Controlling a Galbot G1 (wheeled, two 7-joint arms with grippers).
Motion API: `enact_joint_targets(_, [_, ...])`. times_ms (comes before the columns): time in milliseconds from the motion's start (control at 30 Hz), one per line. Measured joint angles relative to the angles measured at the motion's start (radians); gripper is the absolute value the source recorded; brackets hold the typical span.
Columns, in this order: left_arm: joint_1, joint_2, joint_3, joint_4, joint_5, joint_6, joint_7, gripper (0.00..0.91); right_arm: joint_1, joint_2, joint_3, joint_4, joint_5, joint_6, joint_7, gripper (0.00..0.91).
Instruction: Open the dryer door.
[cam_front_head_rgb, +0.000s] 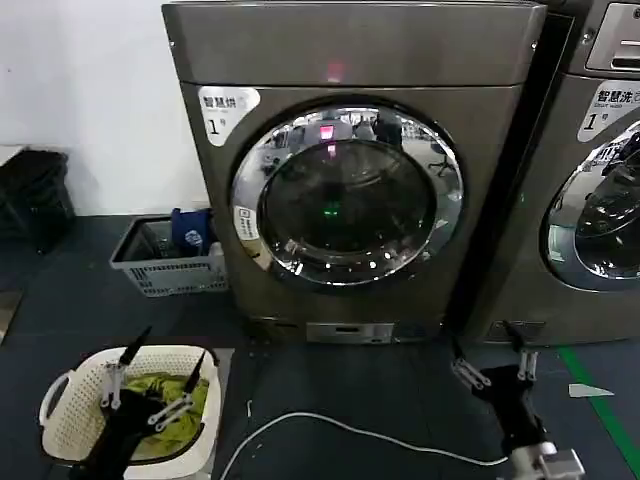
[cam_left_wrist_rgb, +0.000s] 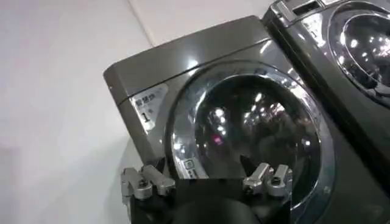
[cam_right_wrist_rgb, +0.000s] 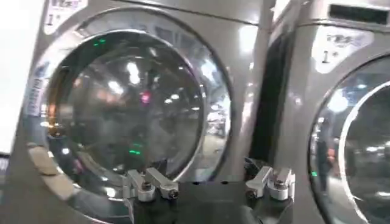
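The dryer (cam_front_head_rgb: 350, 45) is a grey-bronze machine with a white "1" sticker at its upper left. Its dryer door (cam_front_head_rgb: 347, 195) lies shut against the front, a chrome ring around dark glass. Both grippers hang low, well in front of the machine. My left gripper (cam_front_head_rgb: 168, 355) stands open above a laundry basket, touching nothing. My right gripper (cam_front_head_rgb: 483, 345) stands open below the door's lower right, nothing between its fingers. The left wrist view shows the left gripper (cam_left_wrist_rgb: 204, 164) facing the dryer door (cam_left_wrist_rgb: 256, 128). In the right wrist view the right gripper (cam_right_wrist_rgb: 204, 167) faces the dryer door (cam_right_wrist_rgb: 131, 103).
A lighter grey neighbouring machine (cam_front_head_rgb: 600, 180) stands close on the right. A white laundry basket (cam_front_head_rgb: 70, 400) with yellow-green cloth sits at the front left. A grey crate (cam_front_head_rgb: 170, 270) rests by the wall. A white cable (cam_front_head_rgb: 350, 430) runs across the dark floor.
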Motion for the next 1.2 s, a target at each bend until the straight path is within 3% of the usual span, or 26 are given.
enact_joint_targets(633, [0.044, -0.018, -0.001, -0.019, 0.017, -0.005, 0.007, 0.907, 0.283, -0.231, -0.225, -0.131, 0.102, 0.003, -0.061, 0.907])
enact_joint_targets(933, [0.056, -0.030, -0.001, -0.021, 0.033, -0.005, 0.008, 0.907, 0.448, -0.287, -0.357, -0.198, 0.145, 0.018, -0.074, 0.907])
enact_joint_targets(1200, [0.066, -0.038, -0.003, -0.022, 0.041, -0.008, 0.007, 0.907, 0.607, -0.282, -0.482, -0.271, 0.152, 0.016, -0.075, 0.907])
